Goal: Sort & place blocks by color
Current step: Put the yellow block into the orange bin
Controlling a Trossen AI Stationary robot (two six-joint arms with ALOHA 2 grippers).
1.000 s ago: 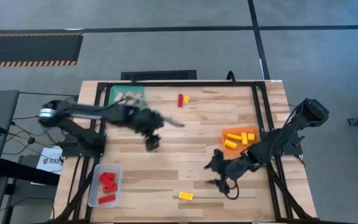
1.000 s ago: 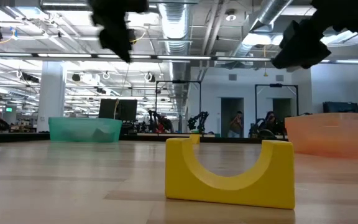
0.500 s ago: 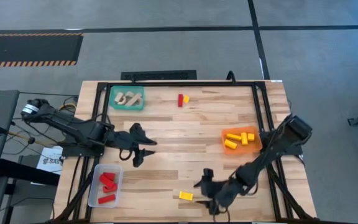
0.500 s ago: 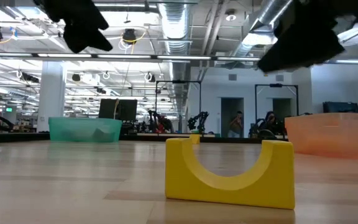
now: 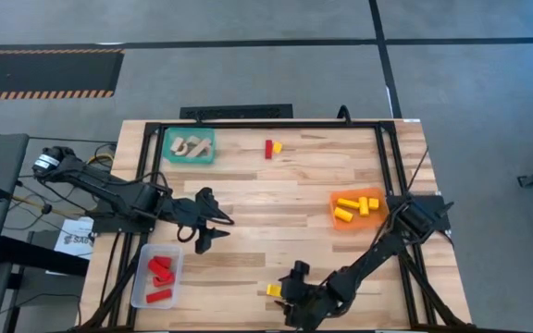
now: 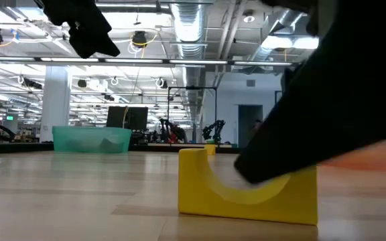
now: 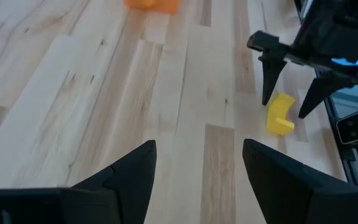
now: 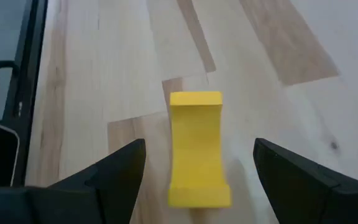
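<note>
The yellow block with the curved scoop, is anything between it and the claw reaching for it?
Nothing visible is. The right claw is open, with the yellow arch-cut block lying on bare wooden table between its two fingers. The left claw waits open, far off.

Low view: right gripper [image 6: 327, 100] is a dark mass covering the right part of the yellow arch block [image 6: 210, 191], cut off by the edges. Left wrist view: orange tray [image 7: 152, 4] cut off at the edge. High view: pale blocks [image 5: 188, 145] too small to count.
</note>
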